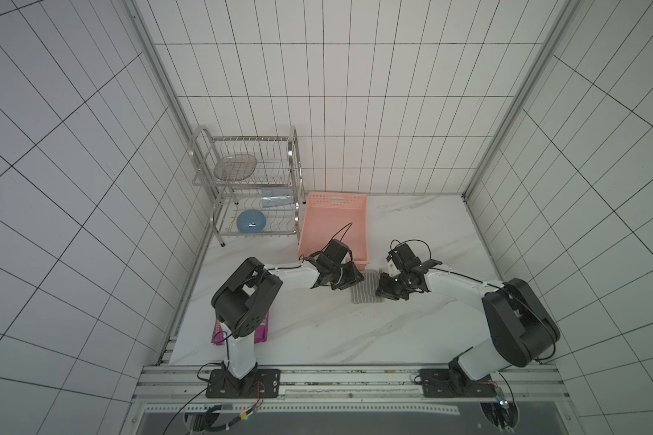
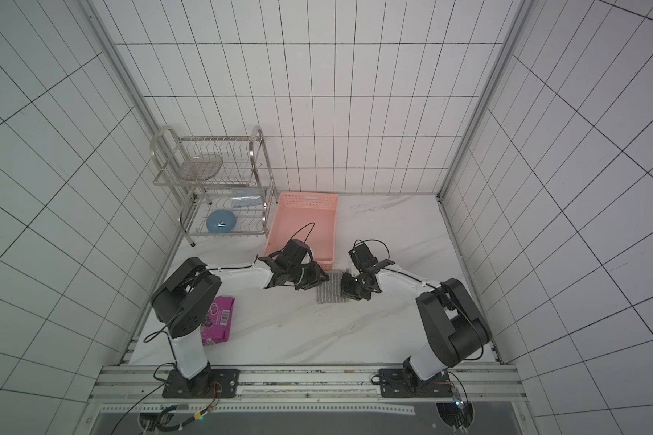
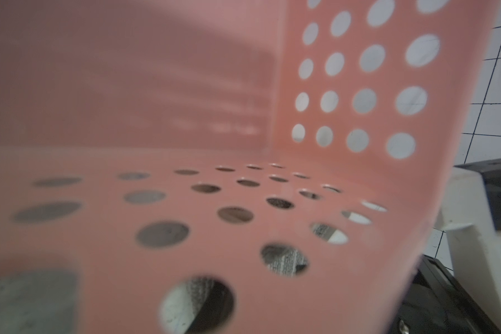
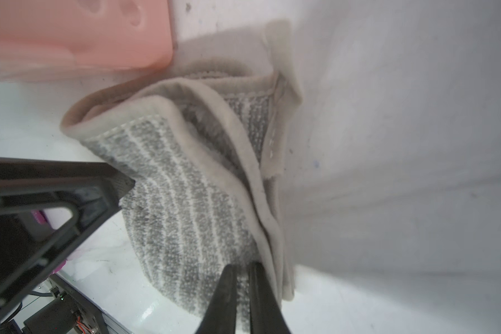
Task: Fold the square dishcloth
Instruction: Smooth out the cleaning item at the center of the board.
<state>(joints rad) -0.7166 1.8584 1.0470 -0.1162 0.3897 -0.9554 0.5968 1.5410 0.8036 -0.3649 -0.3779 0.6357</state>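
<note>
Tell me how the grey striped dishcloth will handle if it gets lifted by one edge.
Probably floppy: the soft grey striped dishcloth lies in loose, curling layers, so it should droop from the right gripper pinching its edge. Likely light: it looks thin and fluffy. Its ribbed pile should not slip easily from the grip.

the square dishcloth (image 1: 366,290) lies just off the pink basket's (image 1: 328,222) 5 o'clock corner, left gripper (image 1: 356,281) at its 9 o'clock edge, right gripper (image 1: 381,292) at 3 o'clock.
</note>
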